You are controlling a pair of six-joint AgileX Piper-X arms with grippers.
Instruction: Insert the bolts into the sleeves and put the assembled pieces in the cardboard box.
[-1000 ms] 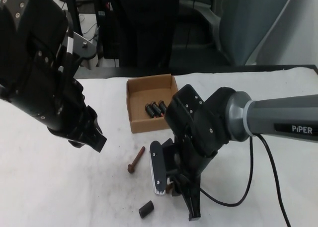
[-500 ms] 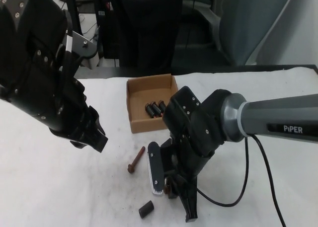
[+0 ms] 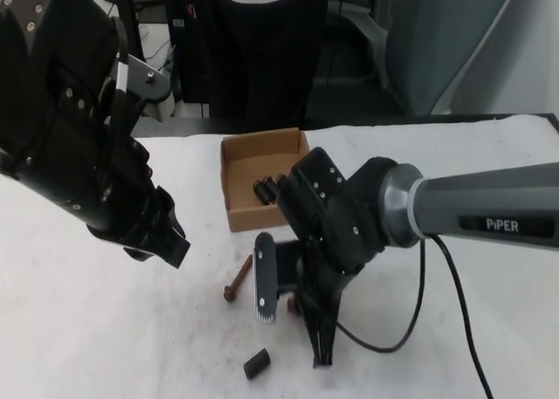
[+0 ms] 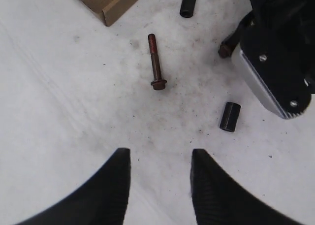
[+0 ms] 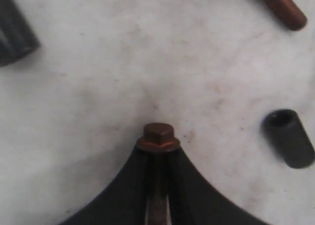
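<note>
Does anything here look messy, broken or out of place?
Nothing looks broken. The white bench is smudged with dark specks around the loose bolt and a sleeve, both lying on their sides, not yet assembled.

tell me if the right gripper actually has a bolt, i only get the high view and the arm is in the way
Observer: Yes. In the right wrist view the right gripper is shut on a bolt, with the hex head poking out past the fingertips.
Operator: ok and the left gripper, holding anything
Observer: No. The left wrist view shows the left gripper open and empty.
Operator: i count one loose sleeve, that right
Observer: There are two. The left wrist view shows a first sleeve lying near the right gripper and a second sleeve closer to the cardboard box.
</note>
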